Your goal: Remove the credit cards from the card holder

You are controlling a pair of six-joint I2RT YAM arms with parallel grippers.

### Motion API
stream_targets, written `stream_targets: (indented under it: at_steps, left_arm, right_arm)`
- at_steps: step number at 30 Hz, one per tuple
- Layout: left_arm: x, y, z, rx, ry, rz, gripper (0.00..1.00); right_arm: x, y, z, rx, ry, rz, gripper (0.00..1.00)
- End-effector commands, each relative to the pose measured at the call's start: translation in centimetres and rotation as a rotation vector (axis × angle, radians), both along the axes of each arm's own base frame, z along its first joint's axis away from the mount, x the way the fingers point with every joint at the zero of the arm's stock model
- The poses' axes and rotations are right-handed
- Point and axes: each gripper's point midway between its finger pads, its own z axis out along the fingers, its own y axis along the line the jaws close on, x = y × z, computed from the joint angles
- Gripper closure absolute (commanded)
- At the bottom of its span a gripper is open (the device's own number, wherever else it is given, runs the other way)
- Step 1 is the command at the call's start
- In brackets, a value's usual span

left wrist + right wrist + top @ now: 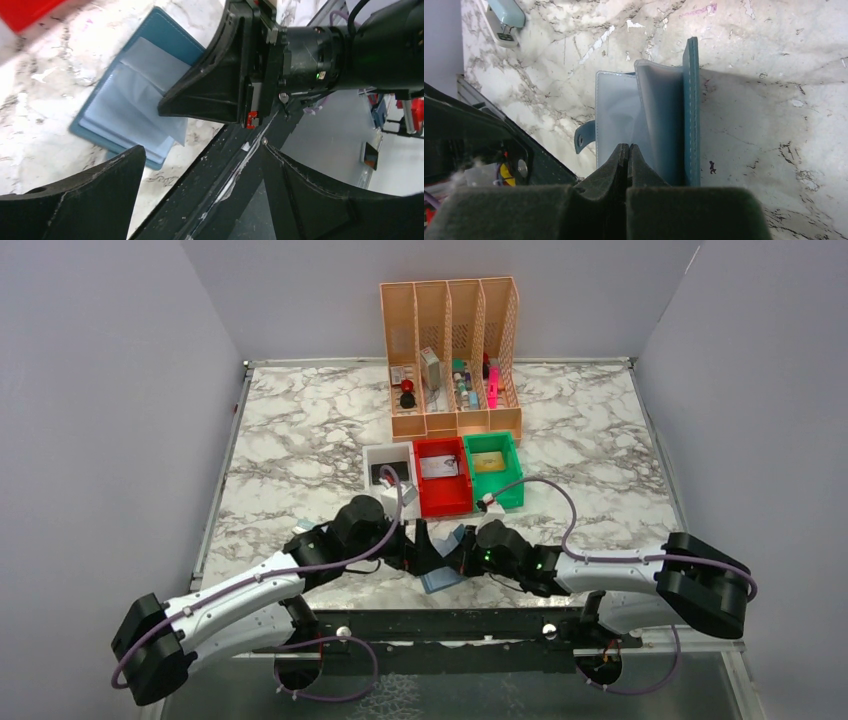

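Fingers (100, 185) of the left gripper (202, 150) are standing wide apart, holding nothing, hovering just short of the holder (120, 100). That holder is lying open on the marble table (774, 100) between the two grippers. One teal cover is lying flat, the other is standing up on edge, and the clear pockets (659, 115) are fanning out between them. No card is showing plainly. The pockets are looking pale and cloudy, so whether anything is inside cannot be told.

On the right, the right gripper (628, 150) is sitting at the pockets' near edge with its fingers pressed together. Whether a sleeve is pinched between them cannot be told.

The step in hand is probably reaching in for a card. Doing it well likely means the right gripper steadying the holder while the left comes in low at a pocket's open mouth. The left then closes on a card's exposed edge only and draws it straight out along the pocket, slowly, so the holder is not dragging along.
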Motion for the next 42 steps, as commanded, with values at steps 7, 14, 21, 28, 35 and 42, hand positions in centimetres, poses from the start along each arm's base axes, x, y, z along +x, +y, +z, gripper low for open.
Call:
stream_targets:
  at_steps: [7,14,21,28,35,42]
  left_arm:
    - [0.9,-2.0,-2.7,0.044,0.008,0.17,0.21]
    - [0.4,-3.1,-4.0,-0.057,0.029,0.165,0.21]
    - [0.3,-4.6,-3.3,-0.116,0.009,0.131,0.23]
    - [0.5,-4.6,-4.2,-0.087,0.012,0.139,0.23]
    - [0.1,-5.5,-5.9,-0.048,0.057,0.106,0.27]
    - [0.2,-6.6,-5.3,-0.083,0.04,0.076,0.33]
  right_arm:
    - [0.0,0.4,1.5,0.123,0.023,0.009,0.97]
    - [0.0,-0.2,1.0,0.126,0.032,-0.005,0.97]
    - [-0.1,-0.5,0.6,0.123,0.041,-0.01,0.96]
    - [-0.1,-0.9,0.2,0.119,0.047,-0.02,0.96]
    - [0.0,-0.9,0.2,0.125,0.051,-0.025,0.94]
    - [0.0,-1.6,0.0,0.101,0.054,-0.047,0.89]
